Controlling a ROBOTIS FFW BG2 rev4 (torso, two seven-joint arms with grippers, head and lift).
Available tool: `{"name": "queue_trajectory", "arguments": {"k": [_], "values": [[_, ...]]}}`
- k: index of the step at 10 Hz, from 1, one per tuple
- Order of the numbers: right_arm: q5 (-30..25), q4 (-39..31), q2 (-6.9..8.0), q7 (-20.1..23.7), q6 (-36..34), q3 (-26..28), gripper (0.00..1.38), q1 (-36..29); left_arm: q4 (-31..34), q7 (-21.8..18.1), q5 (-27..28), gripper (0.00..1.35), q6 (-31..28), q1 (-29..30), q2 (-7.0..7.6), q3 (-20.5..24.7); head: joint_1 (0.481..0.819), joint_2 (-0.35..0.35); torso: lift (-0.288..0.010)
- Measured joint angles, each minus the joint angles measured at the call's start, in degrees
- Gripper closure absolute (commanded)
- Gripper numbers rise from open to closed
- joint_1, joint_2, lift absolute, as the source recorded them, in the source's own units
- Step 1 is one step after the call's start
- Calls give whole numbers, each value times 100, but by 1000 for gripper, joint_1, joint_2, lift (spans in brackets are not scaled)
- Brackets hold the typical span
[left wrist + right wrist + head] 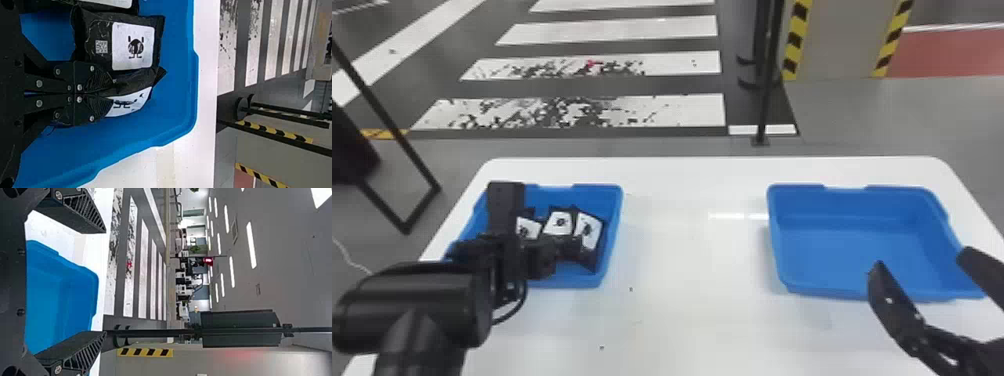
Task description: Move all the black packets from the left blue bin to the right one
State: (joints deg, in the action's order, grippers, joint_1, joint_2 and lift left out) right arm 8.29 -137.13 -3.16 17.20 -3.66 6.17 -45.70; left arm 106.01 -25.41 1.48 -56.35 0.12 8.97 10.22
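Note:
In the head view, my left gripper (pixel 567 247) is low in the left blue bin (pixel 614 220), at the near end of the black packets. White-labelled packets (pixel 559 223) lie side by side there, partly hidden by the arm. The left wrist view has my left gripper (pixel 106 93) shut on one packet (pixel 131 102), tilted and creased, beside a flatter packet (pixel 133 45). My right gripper (pixel 922 261) stands open over the near side of the right blue bin (pixel 862 250), which holds nothing visible. In the right wrist view, nothing is between the right gripper's (pixel 105 282) spread fingers.
Both bins stand on a white table (pixel 692 260), with a wide strip of tabletop between them. Beyond the table's far edge are a thin black post (pixel 766 90) and a pillar with yellow-black stripes (pixel 842 40). A black frame (pixel 407 230) stands at the far left.

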Motion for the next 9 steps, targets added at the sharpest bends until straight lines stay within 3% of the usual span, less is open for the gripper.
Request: {"name": "queue_trajectory", "arguments": {"k": [2, 4, 7, 9], "values": [[42, -15, 0, 22, -23, 3, 99, -5, 407, -117, 25, 1208, 144, 277, 7, 244, 695, 142, -140], [198, -41, -37, 232, -154, 11, 99, 74, 998, -237, -360, 1210, 216, 653, 20, 396, 695, 146, -140], [867, 200, -145, 1310, -1111, 1, 93, 827, 1431, -679, -1494, 1208, 797, 1049, 19, 294, 695, 113, -140], [1504, 489, -206, 1631, -1826, -178, 98, 1351, 1440, -879, -2070, 1208, 1250, 1101, 55, 50, 695, 93, -140]]}}
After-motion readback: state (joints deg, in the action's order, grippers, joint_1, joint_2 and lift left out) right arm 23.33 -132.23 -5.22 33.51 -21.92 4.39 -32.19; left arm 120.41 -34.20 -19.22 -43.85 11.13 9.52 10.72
